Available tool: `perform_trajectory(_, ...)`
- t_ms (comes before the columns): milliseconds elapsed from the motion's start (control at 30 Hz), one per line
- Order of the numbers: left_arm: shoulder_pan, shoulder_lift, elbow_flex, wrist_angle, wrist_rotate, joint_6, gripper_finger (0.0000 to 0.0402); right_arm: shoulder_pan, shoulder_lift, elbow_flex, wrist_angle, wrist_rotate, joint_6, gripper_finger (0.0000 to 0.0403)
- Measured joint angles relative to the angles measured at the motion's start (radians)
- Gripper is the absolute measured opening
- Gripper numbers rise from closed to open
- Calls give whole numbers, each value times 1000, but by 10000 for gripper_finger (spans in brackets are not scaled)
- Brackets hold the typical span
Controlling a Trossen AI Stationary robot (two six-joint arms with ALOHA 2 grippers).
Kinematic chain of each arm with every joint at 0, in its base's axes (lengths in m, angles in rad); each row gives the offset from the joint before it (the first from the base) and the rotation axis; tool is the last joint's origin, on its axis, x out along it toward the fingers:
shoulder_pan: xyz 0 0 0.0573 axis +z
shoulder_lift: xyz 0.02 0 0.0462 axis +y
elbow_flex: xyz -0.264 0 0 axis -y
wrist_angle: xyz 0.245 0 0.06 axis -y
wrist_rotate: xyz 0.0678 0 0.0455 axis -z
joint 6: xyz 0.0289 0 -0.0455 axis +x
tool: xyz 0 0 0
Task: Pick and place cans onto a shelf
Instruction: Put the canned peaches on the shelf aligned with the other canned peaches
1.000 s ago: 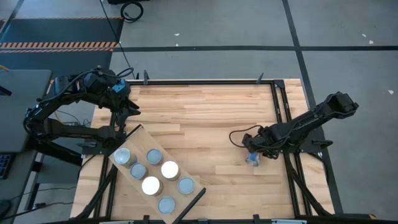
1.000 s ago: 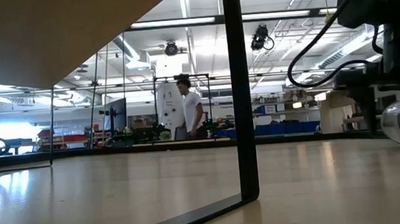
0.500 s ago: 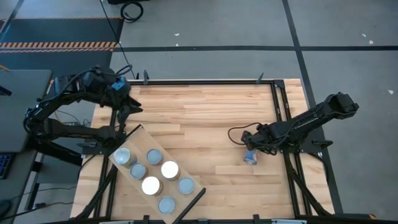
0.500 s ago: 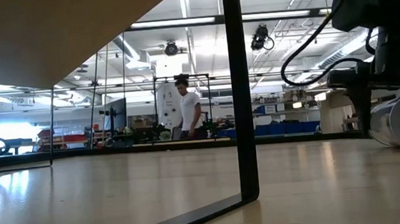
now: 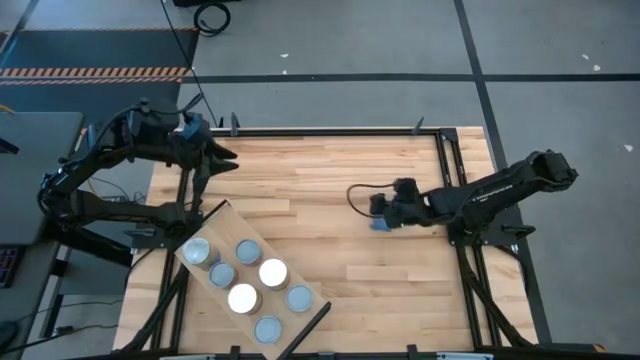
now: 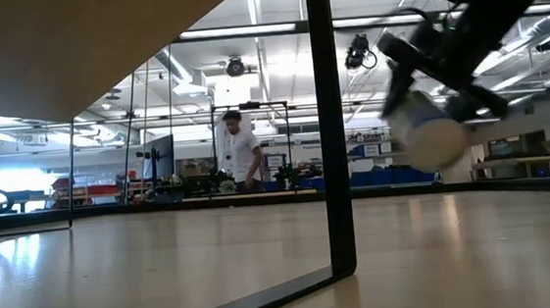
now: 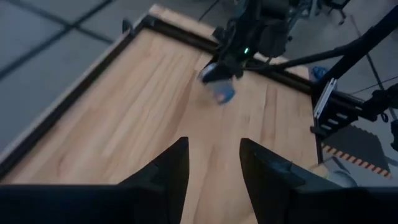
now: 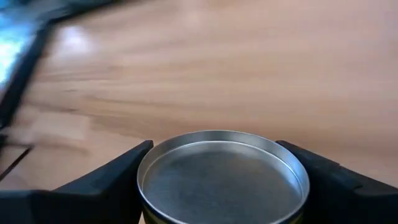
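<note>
The left gripper (image 5: 222, 158) hung above the far left part of the tabletop (image 5: 320, 180), its two fingers (image 7: 169, 171) spread with only bare wood showing in the gap between them, and nothing was held. Nearer the front edge than those fingers, well apart from them, lay the shelf (image 5: 205, 225), a pale plank set at a slant with a dark bar (image 5: 306, 328) at its near end. Seven cans (image 5: 244, 298) stood upright on it in two rows, their round tops silvery, grey-blue and bright white. To the right, over the middle of the table, the right gripper (image 5: 382, 212) held an eighth can (image 5: 379, 222). In the right wrist view that can (image 8: 222, 179) sat squarely between the two dark fingers (image 8: 102, 183), one finger pressed against each side, its grey metal end facing the camera. In the low view the same can (image 6: 429, 132) hung tilted in the air, clear of the wood below it. The vertical dark bar (image 6: 328, 120) of the shelf stood to its left. Far behind, in the room, a person (image 6: 240, 152) in a white shirt stood.
</note>
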Motion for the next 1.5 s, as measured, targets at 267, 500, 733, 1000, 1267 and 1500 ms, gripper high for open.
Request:
perform_trajectory(267,0,0,0,114,-6,28,149,-150,65,0,632,-27,-840,321)
perform_trajectory(500,0,2,-45,165,-45,-14,149,-242,269,0,1171,-91,-1141,322)
perform_trajectory(733,0,2,-106,213,-44,-40,149,-247,536,0,1588,-147,-1356,323)
perform_trajectory(1000,0,0,-107,215,-41,-41,149,-195,752,53,1743,-150,-1463,324)
perform_trajectory(1267,0,0,-107,213,-41,-44,149,-167,880,172,1742,-162,-1574,324)
perform_trajectory(1500,0,0,-107,212,-43,-44,149,-172,987,259,1746,-191,-1541,338)
